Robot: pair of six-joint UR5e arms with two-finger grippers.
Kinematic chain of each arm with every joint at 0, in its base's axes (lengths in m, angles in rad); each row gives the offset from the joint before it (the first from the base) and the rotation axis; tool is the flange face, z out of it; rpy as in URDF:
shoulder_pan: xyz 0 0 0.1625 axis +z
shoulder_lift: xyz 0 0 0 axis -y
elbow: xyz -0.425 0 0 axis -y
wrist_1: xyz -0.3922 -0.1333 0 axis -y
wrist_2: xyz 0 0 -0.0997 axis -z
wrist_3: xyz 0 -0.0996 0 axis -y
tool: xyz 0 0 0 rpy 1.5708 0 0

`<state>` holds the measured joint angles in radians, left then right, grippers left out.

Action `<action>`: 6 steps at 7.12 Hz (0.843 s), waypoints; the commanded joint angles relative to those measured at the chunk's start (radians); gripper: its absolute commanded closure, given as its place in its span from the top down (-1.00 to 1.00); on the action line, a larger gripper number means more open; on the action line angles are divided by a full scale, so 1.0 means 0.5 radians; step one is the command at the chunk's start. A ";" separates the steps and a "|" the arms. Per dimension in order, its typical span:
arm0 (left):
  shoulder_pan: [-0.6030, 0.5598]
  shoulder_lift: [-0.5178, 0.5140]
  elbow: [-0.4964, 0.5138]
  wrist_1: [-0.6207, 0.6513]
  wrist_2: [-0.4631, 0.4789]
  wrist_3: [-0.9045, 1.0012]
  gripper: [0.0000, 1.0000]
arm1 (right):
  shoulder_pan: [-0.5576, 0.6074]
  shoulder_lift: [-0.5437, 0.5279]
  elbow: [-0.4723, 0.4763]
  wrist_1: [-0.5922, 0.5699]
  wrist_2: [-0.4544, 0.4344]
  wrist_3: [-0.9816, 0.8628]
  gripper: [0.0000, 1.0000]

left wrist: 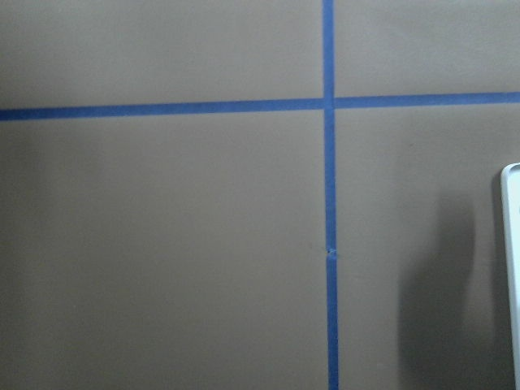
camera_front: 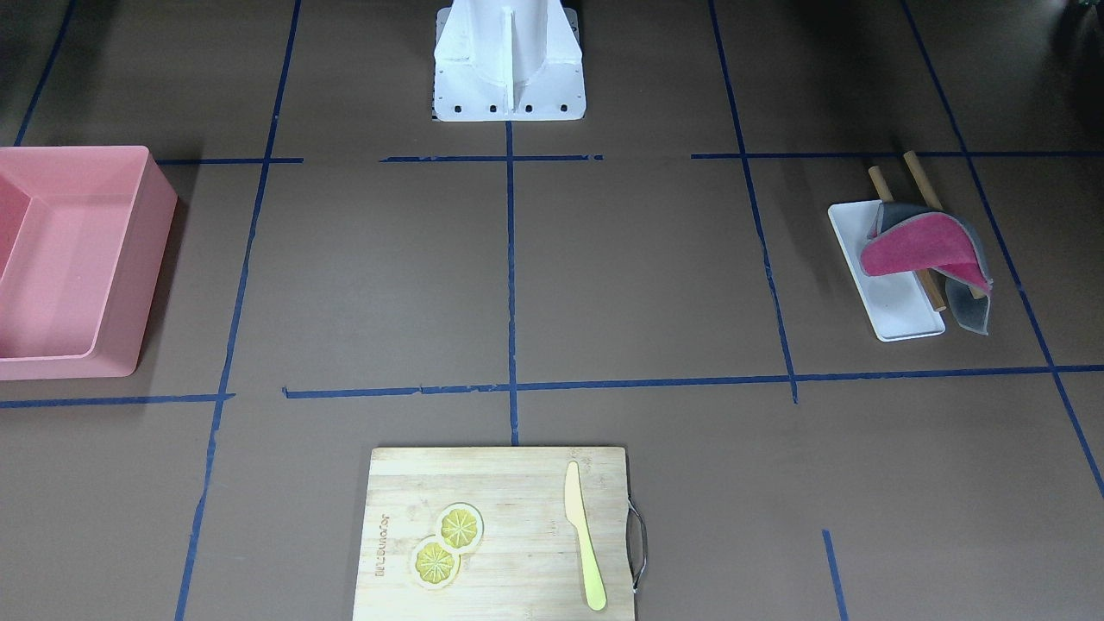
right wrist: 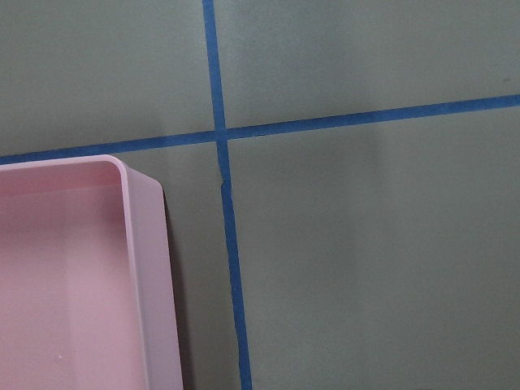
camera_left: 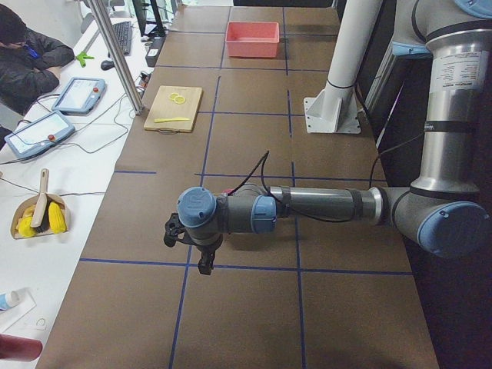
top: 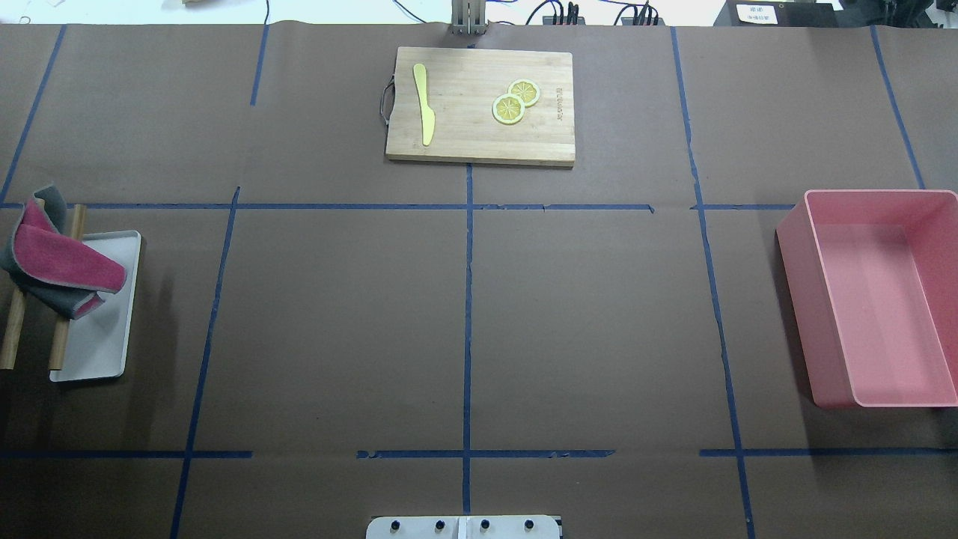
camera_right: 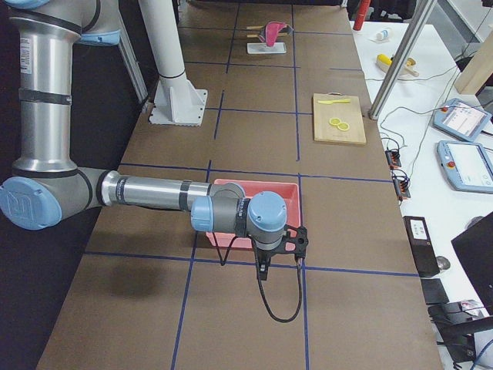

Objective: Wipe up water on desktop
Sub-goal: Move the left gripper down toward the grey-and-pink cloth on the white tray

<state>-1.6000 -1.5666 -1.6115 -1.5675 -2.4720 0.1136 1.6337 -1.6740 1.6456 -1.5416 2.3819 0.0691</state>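
Nearest, the left gripper (camera_left: 191, 250) hangs above the tabletop (top: 599, 314), its jaws spread wide open; wiping seems unstarted, so grasping the red cloth (top: 63, 262) likely comes first.

Looks straight down on the matte brown desk (left wrist: 162, 244), crossed by two blue tape lines (left wrist: 329, 203) (one running side to side near the top, the other top to bottom, right of centre) meeting in a cross. At the right edge, a sliver of a white rounded rim (left wrist: 512, 276), with a soft dark shadow (left wrist: 435, 301) on the desk just beside it.
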 commanded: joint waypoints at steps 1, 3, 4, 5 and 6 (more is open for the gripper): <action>0.086 0.019 -0.181 -0.062 -0.218 -0.339 1.00 | 0.000 0.004 0.007 0.003 0.004 0.006 1.00; 0.214 0.025 -0.225 -0.193 -0.302 -0.701 1.00 | -0.003 0.004 0.007 0.006 0.004 0.009 1.00; 0.267 0.031 -0.216 -0.358 -0.302 -0.903 1.00 | 0.000 0.004 0.010 0.009 0.004 0.009 1.00; 0.340 0.050 -0.198 -0.514 -0.302 -1.078 1.00 | 0.000 0.007 0.010 0.006 0.004 0.009 1.00; 0.438 0.071 -0.192 -0.719 -0.296 -1.287 1.00 | -0.003 0.004 0.037 0.009 0.013 0.012 1.00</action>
<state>-1.4336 -1.5424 -1.7125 -1.8146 -2.6214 -0.4084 1.6332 -1.6713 1.6539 -1.5379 2.3849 0.0740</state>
